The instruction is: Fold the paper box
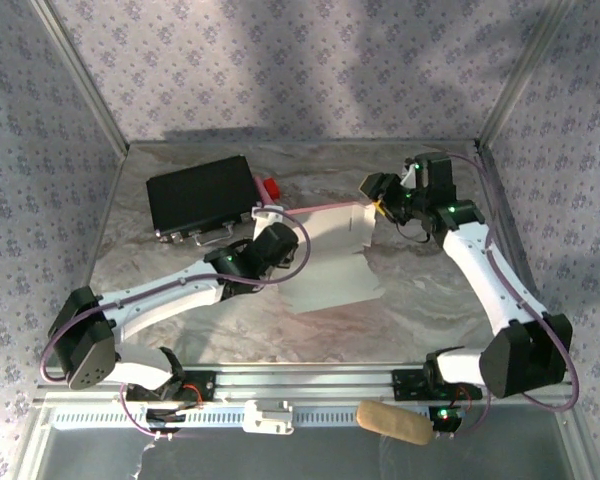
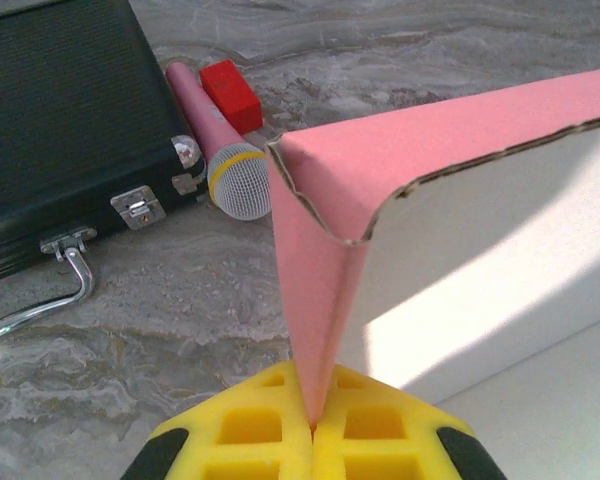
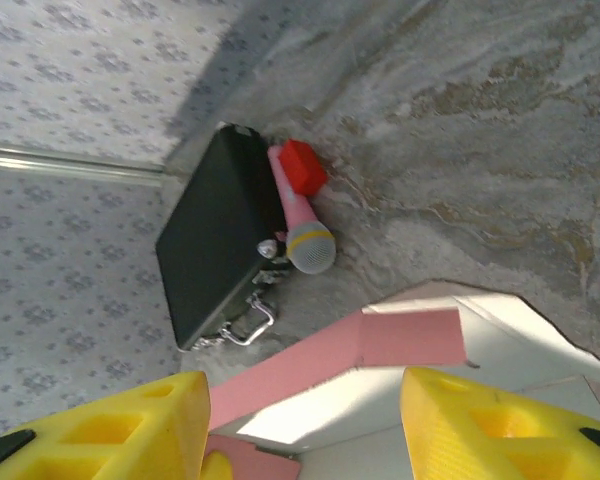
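The paper box (image 1: 330, 262) lies partly folded in the middle of the table, whitish inner side up, with pink walls raised along its far edge. My left gripper (image 2: 315, 418) is shut on a standing pink corner flap (image 2: 315, 300) of the box, the card pinched between its yellow fingers. From above, that gripper (image 1: 264, 216) sits at the box's far left corner. My right gripper (image 1: 376, 198) hovers at the far right corner. Its yellow fingers (image 3: 130, 430) stand wide apart, open, over the pink wall (image 3: 380, 345) without touching it.
A black case (image 1: 200, 195) with metal latches lies at the back left. A pink microphone (image 2: 220, 150) and a red block (image 2: 230, 95) rest against its right side. A tan roll (image 1: 393, 422) lies by the near rail. Metal frame posts bound the table.
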Tool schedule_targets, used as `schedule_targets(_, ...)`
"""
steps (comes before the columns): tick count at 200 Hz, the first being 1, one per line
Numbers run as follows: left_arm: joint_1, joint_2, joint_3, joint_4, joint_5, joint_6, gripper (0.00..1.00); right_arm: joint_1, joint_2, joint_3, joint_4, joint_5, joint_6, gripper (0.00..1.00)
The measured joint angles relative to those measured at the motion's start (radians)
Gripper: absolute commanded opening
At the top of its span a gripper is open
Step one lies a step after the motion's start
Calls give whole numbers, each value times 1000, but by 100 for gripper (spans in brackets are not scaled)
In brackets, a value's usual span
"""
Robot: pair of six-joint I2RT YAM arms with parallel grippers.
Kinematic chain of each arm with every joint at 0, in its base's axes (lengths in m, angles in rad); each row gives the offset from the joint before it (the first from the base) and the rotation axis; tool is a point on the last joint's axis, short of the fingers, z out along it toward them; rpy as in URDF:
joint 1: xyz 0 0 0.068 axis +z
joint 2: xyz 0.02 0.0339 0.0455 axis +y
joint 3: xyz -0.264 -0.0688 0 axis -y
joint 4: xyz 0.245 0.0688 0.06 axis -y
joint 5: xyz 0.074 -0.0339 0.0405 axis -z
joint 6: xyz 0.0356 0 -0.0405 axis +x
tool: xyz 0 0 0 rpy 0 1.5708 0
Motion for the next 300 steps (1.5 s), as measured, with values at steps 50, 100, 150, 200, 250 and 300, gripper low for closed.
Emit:
schedule_targets(50, -24, 0, -5, -3, -37, 4, 0, 4, 48, 26, -9, 3, -48, 53)
schedule_targets(100, -35, 0, -5, -2, -54, 16, 0, 3, 58, -29, 14, -3, -56, 51)
schedule_targets(150, -42, 4, -5, -2, -56, 19, 0, 11, 66, -61, 35, -23, -50, 51)
schedule_targets(200, -55, 10, -5, 3, -63, 30, 0, 42, 52, -121, 87, -36, 10, 44)
schedule_targets(250, -78, 21, -5, 17, -84, 45, 0, 42, 50, -128, 143, -51, 88, 29)
schedule_targets(300, -88, 21, -5, 29, -101, 49, 0, 35, -3, -160, 173, -54, 133, 51)
